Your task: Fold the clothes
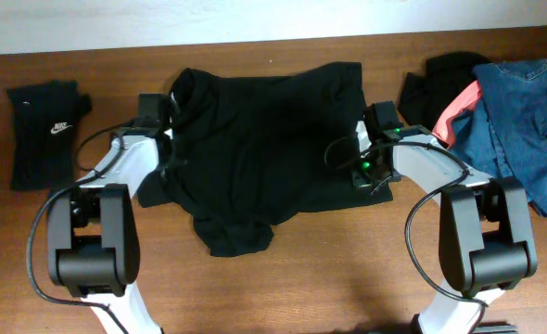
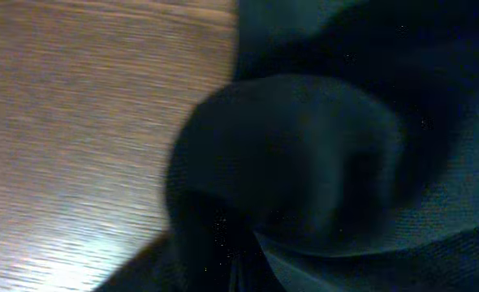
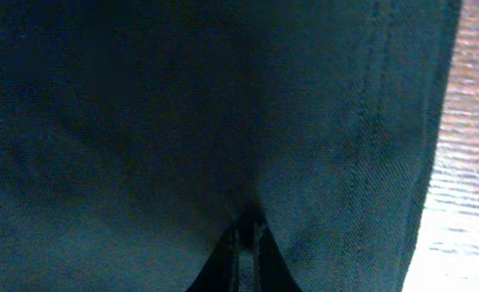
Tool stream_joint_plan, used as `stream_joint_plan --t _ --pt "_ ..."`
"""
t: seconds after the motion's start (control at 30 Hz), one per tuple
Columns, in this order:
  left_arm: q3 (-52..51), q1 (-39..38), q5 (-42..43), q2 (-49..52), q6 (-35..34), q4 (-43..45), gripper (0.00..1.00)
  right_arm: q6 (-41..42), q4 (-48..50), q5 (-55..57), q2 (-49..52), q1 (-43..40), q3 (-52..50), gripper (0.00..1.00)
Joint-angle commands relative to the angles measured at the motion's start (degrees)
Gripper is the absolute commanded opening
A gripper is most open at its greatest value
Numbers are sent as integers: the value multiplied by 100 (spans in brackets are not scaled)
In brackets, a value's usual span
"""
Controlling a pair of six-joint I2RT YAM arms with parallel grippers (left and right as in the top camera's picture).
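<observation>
Black shirt point(image 1: 255, 139) lying crumpled mid-table between both arms, lower hem bunching toward arm bases. Left gripper point(image 1: 171, 125) biting shirt's left edge, jaws together on cloth as I'm reading it, fabric ballooning across left wrist view. Right gripper point(image 1: 355, 153) clamping right edge, cloth puckering into closed fingers. I'm judging step as spreading shirt flat, fold not yet begun. Next move calling for drawing edges apart evenly, low over table point(image 1: 301, 278). Folded swoosh piece point(image 1: 44, 130) sitting far left; denim point(image 1: 524, 121) and coral piece point(image 1: 459, 107) heaping far right.
</observation>
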Motion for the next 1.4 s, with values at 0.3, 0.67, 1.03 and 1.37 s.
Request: stream_joint_plan --t 0.3,0.67,1.03,1.37 --pt "11 293 -15 153 439 199 1 146 -208 363 114 -820 -708 4" --pt "11 295 0 153 782 372 0 144 -470 326 114 -1259 -767 4" --pt "11 323 0 153 866 507 1 144 -509 396 114 -1440 -767 4" --pt "11 509 35 352 863 518 1 146 -595 374 114 -1440 -767 4"
